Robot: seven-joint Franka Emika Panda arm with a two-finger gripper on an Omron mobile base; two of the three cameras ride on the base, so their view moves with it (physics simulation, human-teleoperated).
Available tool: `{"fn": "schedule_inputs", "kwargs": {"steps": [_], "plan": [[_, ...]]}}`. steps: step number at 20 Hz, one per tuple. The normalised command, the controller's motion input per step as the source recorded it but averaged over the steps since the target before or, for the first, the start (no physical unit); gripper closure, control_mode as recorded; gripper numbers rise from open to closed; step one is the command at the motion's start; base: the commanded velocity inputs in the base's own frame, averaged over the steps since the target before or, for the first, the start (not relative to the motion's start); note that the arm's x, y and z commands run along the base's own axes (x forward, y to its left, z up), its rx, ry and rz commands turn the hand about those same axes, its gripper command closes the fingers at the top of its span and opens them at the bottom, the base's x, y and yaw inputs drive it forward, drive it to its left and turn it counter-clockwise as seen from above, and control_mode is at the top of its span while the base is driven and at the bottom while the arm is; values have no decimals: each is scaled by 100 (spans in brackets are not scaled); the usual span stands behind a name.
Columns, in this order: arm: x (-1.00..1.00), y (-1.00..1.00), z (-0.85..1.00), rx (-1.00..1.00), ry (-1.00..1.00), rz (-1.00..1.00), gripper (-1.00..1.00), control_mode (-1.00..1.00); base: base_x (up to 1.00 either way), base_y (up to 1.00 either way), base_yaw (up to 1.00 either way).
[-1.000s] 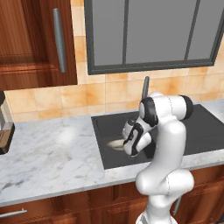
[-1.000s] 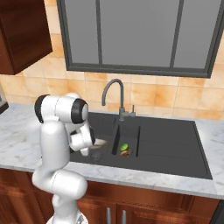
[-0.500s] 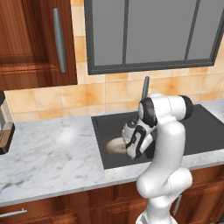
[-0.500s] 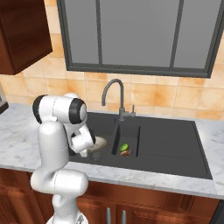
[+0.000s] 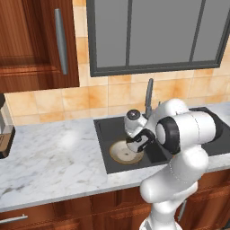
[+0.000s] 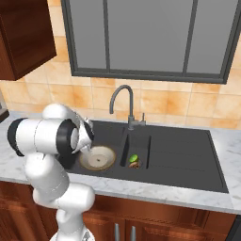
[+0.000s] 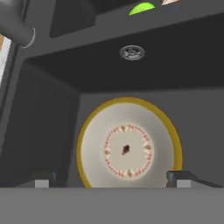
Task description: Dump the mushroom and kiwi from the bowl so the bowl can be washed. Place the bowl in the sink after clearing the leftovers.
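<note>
The bowl [image 7: 129, 144] lies flat and empty on the floor of the sink's [image 5: 104, 130] large basin, golden rim up. It also shows as the bowl [image 5: 126, 152] and the bowl [image 6: 97, 157] in the two base views. My gripper [image 7: 110, 180] hovers just above the bowl's near edge, open, its fingertips [image 7: 178, 179] spread narrower than the bowl and holding nothing. The gripper [image 5: 137, 143] hangs midway between the bowl's left and right sides. The green kiwi [image 6: 133, 157] and the brown mushroom [image 6: 136, 164] lie together in the small basin. The kiwi [image 7: 142, 8] peeks over the divider.
The grey tap [image 6: 123, 101] curves over the divider behind the basins. A round drain [image 7: 132, 52] sits in the large basin's side wall beyond the bowl. Marble counter [image 5: 49, 157] stretches left of the sink; a dark appliance [image 5: 4, 130] stands at its far left.
The bowl was tilted at the gripper in the large basin; it now lies flat on the basin floor. The gripper has let go of it.
</note>
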Motion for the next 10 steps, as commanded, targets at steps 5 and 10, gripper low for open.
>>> {"fn": "schedule_inputs", "kwargs": {"steps": [5,10], "plan": [[-40,16,100,-3,-19,-8,-100,-100,0,0,0],[-66,5,100,0,-18,-7,-100,-100,0,0,0]]}}
